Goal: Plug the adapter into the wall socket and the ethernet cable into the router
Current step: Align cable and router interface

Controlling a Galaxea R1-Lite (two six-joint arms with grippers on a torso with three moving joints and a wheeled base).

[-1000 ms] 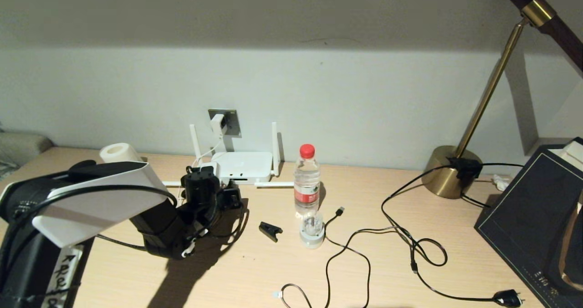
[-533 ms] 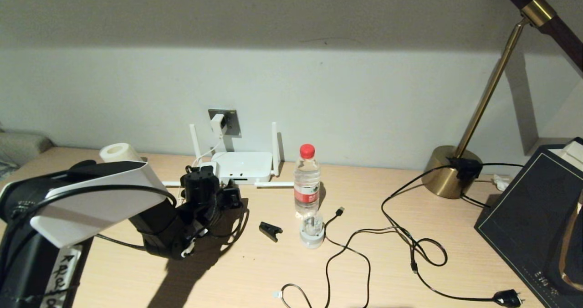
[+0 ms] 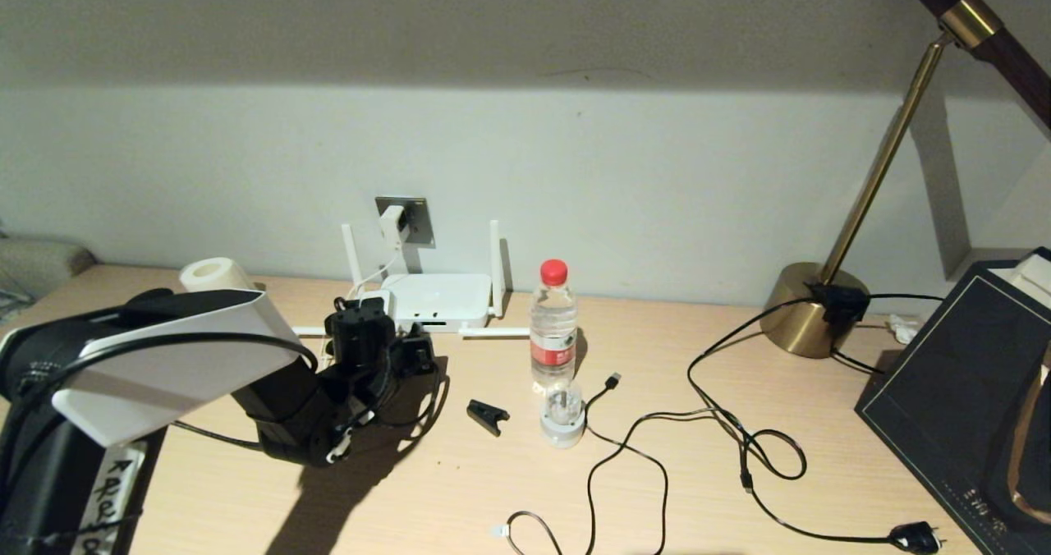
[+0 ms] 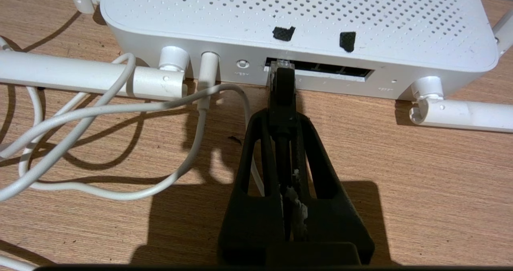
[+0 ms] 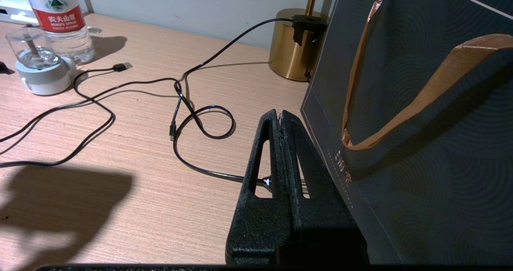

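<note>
Black plastic fills the near edge of my left wrist view: the left gripper [image 4: 282, 120] has its two fingers pinched together on the ethernet cable [image 4: 283, 88], gripping just behind the connector so the plug stays stiff and lined up rather than flopping on its cord. I hold it low over the wooden desk [image 4: 400, 150], level with the port row, because the plug has to go in straight. Its clear tip sits at the mouth of the leftmost dark port on the router [image 4: 296, 18]; whether it has clicked fully home I cannot tell, so I judge the insertion to be at or near its end.

Beside the ports, the thin white cord [image 4: 120, 110] loops across the desk and runs into the router's round power jack, lying clear of my fingers. Two antennas lie flat on the desk on either side, two stand upright behind.

Farther back, the head view shows the adapter [image 3: 392, 224] already seated in the wall socket [image 3: 419, 218] above the router, so I take that half of the job as done.

My right gripper [image 5: 280, 120] is parked with its fingers pressed together on nothing, beside the dark gift bag [image 5: 421, 102], well apart from the work.
</note>
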